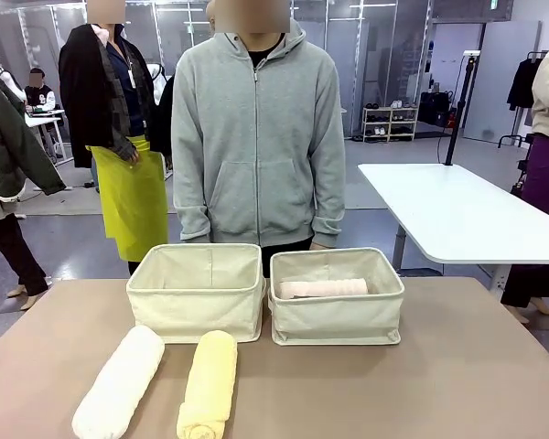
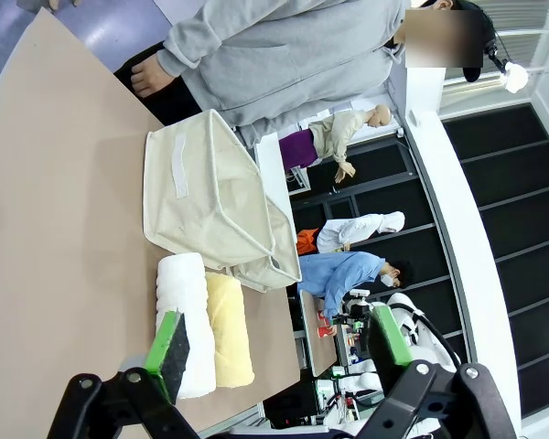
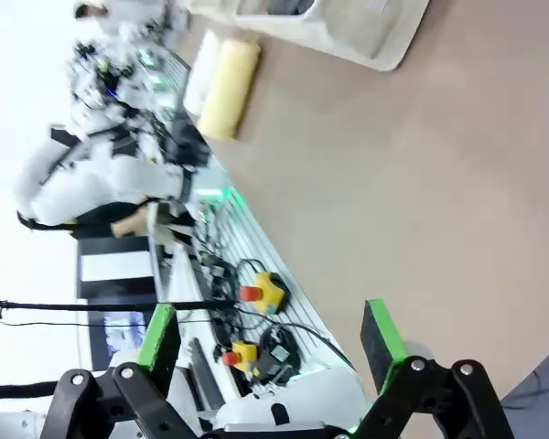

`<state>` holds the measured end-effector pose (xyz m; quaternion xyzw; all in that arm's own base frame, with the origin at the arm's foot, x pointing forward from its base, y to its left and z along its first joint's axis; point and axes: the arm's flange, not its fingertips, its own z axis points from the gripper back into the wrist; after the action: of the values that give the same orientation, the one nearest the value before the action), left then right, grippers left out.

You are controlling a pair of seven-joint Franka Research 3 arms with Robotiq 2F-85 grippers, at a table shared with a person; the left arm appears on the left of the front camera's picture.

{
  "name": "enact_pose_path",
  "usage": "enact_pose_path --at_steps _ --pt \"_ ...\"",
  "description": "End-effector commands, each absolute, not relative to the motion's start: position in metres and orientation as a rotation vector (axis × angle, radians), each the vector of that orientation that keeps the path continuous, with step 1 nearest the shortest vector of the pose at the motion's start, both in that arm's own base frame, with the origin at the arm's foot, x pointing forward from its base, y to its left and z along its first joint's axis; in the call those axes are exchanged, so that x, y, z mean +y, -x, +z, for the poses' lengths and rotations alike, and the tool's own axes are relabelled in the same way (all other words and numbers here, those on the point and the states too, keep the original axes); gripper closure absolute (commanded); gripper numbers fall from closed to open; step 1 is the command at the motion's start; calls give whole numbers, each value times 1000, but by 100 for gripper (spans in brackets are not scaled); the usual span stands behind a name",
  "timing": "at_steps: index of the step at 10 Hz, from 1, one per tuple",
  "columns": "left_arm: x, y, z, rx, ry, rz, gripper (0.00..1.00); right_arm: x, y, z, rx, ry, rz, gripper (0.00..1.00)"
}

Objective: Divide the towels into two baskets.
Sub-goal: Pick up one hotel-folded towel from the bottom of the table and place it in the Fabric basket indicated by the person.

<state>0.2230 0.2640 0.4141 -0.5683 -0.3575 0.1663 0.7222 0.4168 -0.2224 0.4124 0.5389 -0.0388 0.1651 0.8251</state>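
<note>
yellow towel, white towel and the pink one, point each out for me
yellow towel (image 1: 209, 384): front view, middle of the roll's upper side
white towel (image 1: 119, 382): front view, middle of the roll's upper side
pink towel (image 1: 322, 289): front view, middle of the roll's visible length

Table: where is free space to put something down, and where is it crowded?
Free: the table right of the yellow towel, in front of the right basket; also the strip left of the left basket. Crowded: front left, where the white towel and yellow towel lie close together.
</note>
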Motion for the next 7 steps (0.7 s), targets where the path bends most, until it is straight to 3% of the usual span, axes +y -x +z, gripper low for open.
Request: enact_pose_path --at_steps 1,5,7 --pt "265 -220 417 -797 1263 357 0 -259 -414 409 -157 -1278 299 0" --pt "265 -220 417 -797 1263 357 0 -323 -358 374 -243 -1359 110 0" --pt "265 -220 417 -797 1263 357 0 -306 -373 378 -182 -1344 158 0"
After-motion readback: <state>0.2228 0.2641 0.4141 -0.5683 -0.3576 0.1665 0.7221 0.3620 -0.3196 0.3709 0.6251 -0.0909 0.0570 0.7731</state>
